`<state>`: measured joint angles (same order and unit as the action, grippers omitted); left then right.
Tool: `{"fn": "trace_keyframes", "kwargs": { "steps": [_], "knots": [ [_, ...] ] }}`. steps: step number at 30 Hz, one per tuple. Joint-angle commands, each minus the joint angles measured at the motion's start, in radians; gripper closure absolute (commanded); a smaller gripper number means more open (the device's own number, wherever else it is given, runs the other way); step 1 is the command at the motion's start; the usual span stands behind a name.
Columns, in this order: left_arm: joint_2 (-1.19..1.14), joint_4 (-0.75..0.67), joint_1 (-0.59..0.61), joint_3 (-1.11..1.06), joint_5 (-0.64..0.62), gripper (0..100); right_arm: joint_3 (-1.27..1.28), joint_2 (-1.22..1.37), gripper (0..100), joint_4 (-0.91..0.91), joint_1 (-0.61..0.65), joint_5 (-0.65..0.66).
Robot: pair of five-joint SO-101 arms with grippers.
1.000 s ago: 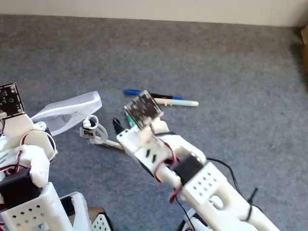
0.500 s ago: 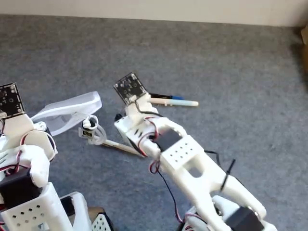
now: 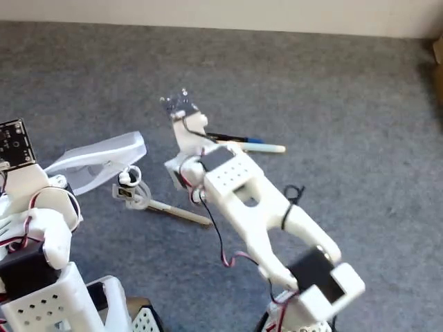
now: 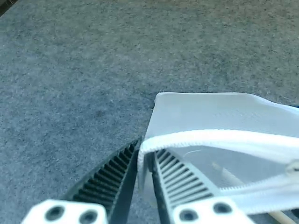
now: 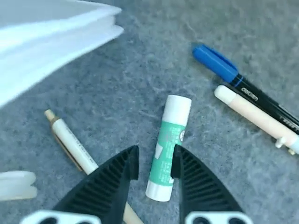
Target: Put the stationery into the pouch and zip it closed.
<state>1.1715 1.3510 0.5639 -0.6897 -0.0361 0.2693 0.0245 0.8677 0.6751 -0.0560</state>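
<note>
Grey carpet (image 3: pixel 346 97): short felted pile, faintly mottled, no seams seen. It runs under the fingers (image 5: pixel 114 179) of the right gripper (image 5: pixel 154 161) and shows in the gap between them. The same pile lies ahead of the fingers (image 4: pixel 110 175) of the left gripper (image 4: pixel 145 151).

Pale strip (image 3: pixel 208 12): wall or skirting, cannot tell which. It bounds the carpet well beyond both sets of fingertips.

Brown object (image 3: pixel 439 66): cut by the frame edge, well apart from the right gripper's fingers, out to their right. Identity unclear.
</note>
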Motion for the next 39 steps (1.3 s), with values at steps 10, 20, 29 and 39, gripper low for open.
{"fn": "trace_keyframes", "kwargs": {
  "steps": [10,20,29,39],
  "knots": [
    [0.001,-0.025,0.015,0.028,-0.008,99,-0.386,0.295,89.2,0.148,-0.041,-0.021],
    [0.001,-0.025,0.015,0.028,-0.008,99,-0.463,0.423,89.2,0.148,-0.047,-0.021],
    [0.001,-0.025,0.015,0.028,-0.008,99,-0.498,0.512,89.2,0.15,-0.047,-0.018],
    [0.001,-0.025,0.015,0.028,-0.008,99,-0.644,0.519,89.7,0.381,-0.047,-0.015]
  ]
}}
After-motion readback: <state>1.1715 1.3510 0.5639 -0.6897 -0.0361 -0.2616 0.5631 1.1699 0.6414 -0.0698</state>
